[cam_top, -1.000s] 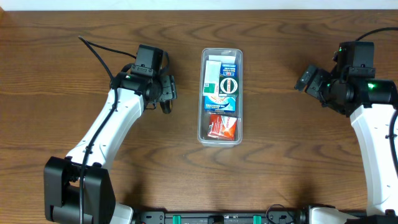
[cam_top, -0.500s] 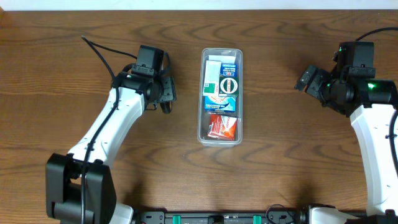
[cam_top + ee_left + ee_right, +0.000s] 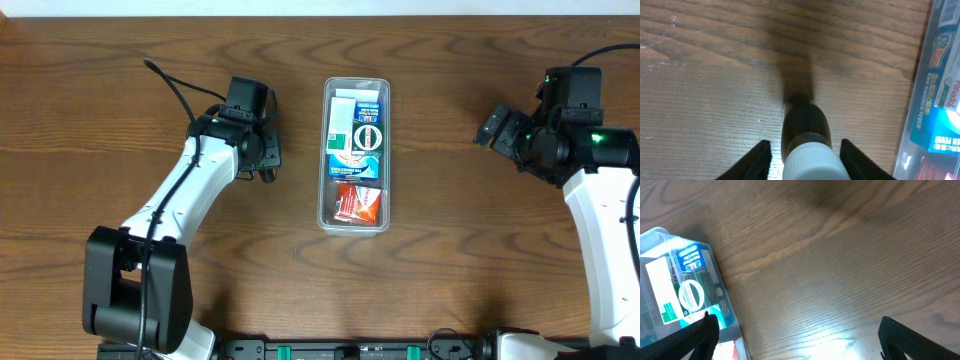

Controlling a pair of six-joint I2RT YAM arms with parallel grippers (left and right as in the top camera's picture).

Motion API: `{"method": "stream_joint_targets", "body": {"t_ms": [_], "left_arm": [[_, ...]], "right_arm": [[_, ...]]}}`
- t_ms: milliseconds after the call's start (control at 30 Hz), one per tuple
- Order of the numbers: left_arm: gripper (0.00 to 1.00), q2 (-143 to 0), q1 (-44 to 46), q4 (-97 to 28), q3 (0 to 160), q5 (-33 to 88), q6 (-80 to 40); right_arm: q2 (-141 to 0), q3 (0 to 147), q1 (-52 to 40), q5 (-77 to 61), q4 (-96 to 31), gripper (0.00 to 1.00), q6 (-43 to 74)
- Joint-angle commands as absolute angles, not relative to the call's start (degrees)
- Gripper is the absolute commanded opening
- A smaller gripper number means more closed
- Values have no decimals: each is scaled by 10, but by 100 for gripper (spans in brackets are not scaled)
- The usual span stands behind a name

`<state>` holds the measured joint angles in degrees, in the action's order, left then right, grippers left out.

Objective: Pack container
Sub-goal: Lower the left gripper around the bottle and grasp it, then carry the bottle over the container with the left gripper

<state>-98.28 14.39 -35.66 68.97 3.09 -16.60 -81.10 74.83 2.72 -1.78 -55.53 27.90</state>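
A: Dark brown bottle [image 3: 805, 122], white cap — standing between the closing fingers of the left gripper [image 3: 807, 156]. Moved at all?
B: Only the gripper, lowered a little since a second ago, with the elbow swung in as well. Bottle standing just left of the container [image 3: 355, 228], near its far half, not yet over it.
A: And the container itself?
B: Lying in the middle of the table [image 3: 450, 270], long side running far to near, unmoved. Holding blue-and-white boxes [image 3: 357, 135] through the far and middle stretch, a red packet [image 3: 357, 203] at the near end.
A: Right gripper [image 3: 497, 128]?
B: Parked well off to the right, fingers spread wide, nothing between them. Same spot as before.
A: Meaning for the packing?
B: Probably mid-grasp — bottle still on the table, lift pending. Looks crowded in there, though; hard to spot a free gap from above. Likely calls for laying the bottle on top of the boxes or squeezing it along a wall, then releasing only once well inside the rim.
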Motion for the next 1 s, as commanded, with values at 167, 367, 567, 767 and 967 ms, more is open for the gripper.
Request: {"method": "stream_joint_targets", "body": {"t_ms": [167, 367, 567, 767, 967], "left_arm": [[33, -984, 154, -357, 685, 35, -154], [25, -963, 181, -360, 686, 23, -146], [25, -908, 225, -412, 713, -35, -102], [25, -834, 274, -439, 731, -84, -47], [25, -766, 337, -427, 738, -83, 46]], "right_arm": [[-802, 749, 30, -19, -556, 99, 283], [-802, 749, 30, -19, -555, 99, 283], [-802, 749, 30, -19, -556, 99, 283], [-802, 749, 30, -19, -555, 99, 283], [-802, 749, 30, -19, -556, 99, 283]]}}
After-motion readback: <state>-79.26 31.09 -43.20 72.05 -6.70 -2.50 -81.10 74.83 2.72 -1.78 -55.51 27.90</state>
